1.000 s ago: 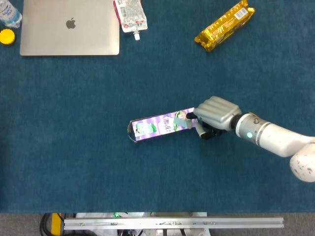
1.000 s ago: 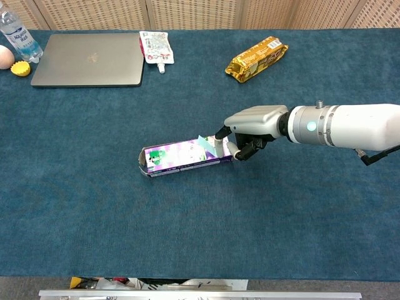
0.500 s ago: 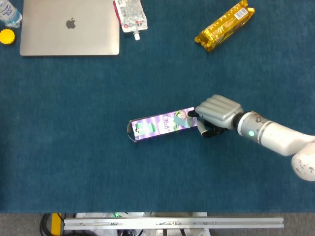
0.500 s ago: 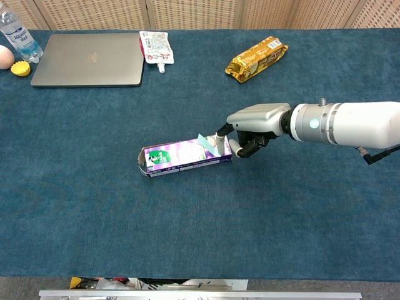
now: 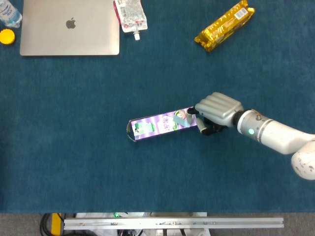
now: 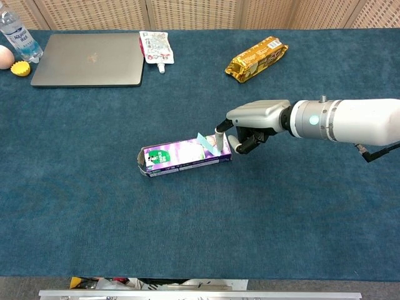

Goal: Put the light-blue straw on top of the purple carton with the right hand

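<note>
The purple carton [image 5: 160, 125] [image 6: 181, 156] lies flat on the blue cloth near the middle of the table. The light-blue straw [image 5: 188, 119] [image 6: 207, 143] rests slanted across the carton's right end. My right hand [image 5: 218, 111] [image 6: 253, 119] is just right of that end, palm down with fingers curled. One fingertip is at the straw's right end, with the thumb apart from it. The palm side of the hand is hidden. My left hand shows in neither view.
A closed laptop [image 5: 69, 27] [image 6: 87, 59] lies at the back left. A white pouch [image 5: 130, 14] is beside it, and a yellow cap [image 5: 7, 36] and a water bottle [image 6: 15, 37] are at the far left. A gold snack pack [image 5: 224, 25] [image 6: 256, 58] lies at the back right.
My right hand has shifted slightly right and risen a little. The straw and the carton stay almost where they were.
</note>
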### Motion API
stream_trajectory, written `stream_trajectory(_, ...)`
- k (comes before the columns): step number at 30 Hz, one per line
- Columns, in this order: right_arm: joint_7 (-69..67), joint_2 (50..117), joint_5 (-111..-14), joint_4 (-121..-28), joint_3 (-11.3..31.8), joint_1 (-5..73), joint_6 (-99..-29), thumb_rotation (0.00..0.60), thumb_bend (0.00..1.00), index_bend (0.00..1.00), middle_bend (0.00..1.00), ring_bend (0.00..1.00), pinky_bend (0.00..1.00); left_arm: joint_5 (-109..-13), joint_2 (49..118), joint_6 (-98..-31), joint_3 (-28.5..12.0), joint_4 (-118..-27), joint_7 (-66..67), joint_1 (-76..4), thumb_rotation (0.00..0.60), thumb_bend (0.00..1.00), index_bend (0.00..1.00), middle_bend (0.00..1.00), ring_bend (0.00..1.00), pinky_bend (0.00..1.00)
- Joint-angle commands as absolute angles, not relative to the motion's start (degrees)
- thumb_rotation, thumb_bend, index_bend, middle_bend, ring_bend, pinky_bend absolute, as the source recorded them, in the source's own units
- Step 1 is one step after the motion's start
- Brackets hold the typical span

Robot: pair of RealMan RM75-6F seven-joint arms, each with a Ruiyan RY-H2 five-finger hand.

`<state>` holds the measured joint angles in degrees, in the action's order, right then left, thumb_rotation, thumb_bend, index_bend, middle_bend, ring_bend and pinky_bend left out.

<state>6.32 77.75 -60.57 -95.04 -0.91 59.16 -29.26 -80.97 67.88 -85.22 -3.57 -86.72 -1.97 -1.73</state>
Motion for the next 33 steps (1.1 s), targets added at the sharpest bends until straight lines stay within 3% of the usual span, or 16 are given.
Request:
stream_trajectory(1,6.50,78.23,-60.21,-94.42,-0.95,59.43,-28.89,0.375,0.73,0.36,1.00,1.00,1.00,-80.88,67.88,-85.22,-3.58,-86.66,-2.05,-1.68,0.600,0.26,0.21,0.14,0.15,0.15)
stream_trajectory(33,6.13,78.63,-60.74,-95.23,-0.59,59.66,-28.67,0.372,0.73,0.36,1.00,1.00,1.00,-80.89,67.75,-85.26,-3.67,-86.53,-2.42,-1.65,0.600,0.26,0.21,0.14,0.15,0.15)
